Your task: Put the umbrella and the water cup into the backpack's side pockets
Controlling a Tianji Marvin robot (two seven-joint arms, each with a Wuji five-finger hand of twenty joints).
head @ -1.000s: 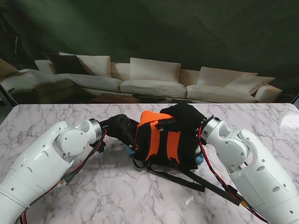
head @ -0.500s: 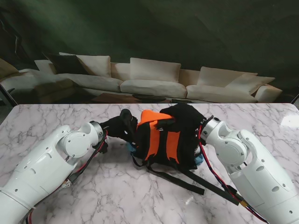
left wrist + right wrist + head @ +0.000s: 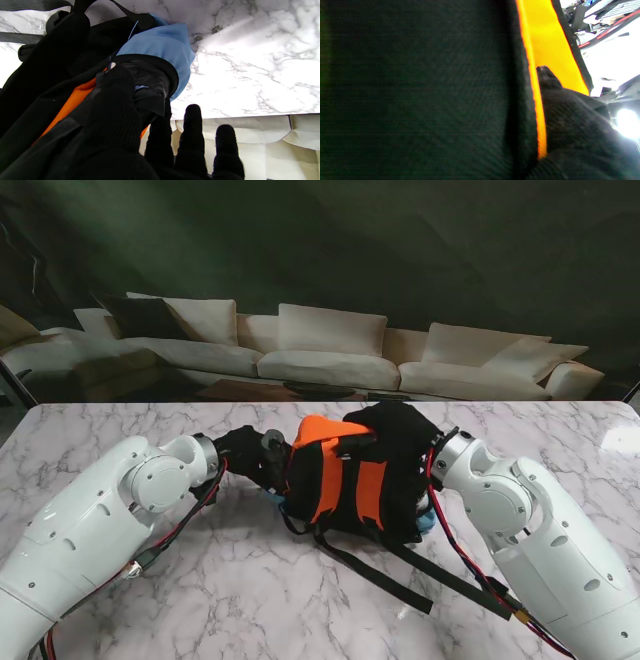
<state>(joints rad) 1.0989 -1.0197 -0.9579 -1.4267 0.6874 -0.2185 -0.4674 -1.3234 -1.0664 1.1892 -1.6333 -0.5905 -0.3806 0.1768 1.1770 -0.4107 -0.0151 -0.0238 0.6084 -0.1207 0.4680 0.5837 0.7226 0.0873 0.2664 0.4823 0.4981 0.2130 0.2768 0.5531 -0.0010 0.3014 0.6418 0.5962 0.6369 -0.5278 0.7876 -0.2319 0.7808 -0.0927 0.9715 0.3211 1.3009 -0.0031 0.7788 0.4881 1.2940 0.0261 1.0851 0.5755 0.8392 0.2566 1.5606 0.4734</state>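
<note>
The orange and black backpack (image 3: pixel 338 480) stands in the middle of the marble table (image 3: pixel 250 580). My right hand (image 3: pixel 400 428) in its black glove grips the top of the pack; the right wrist view shows mostly the pack's black fabric (image 3: pixel 420 87), its orange stripe (image 3: pixel 552 42) and my thumb. My left hand (image 3: pixel 250 455) is at the pack's left side. There the black folded umbrella (image 3: pixel 150 82) sits in the blue side pocket (image 3: pixel 165 42), with my thumb (image 3: pixel 115 105) on it and the index finger beside it. The other fingers (image 3: pixel 192 135) are straight and apart. I see no water cup.
Black straps (image 3: pixel 375 565) trail from the pack towards me across the table. A second blue pocket (image 3: pixel 428 522) shows at the pack's right side, by my right forearm (image 3: pixel 530 530). A white sofa (image 3: pixel 330 355) stands beyond the table's far edge.
My left hand has pressed in against the pack's left side and a grey round end now shows at its fingers. The pack and its straps have shifted slightly. The right hand has stayed put.
</note>
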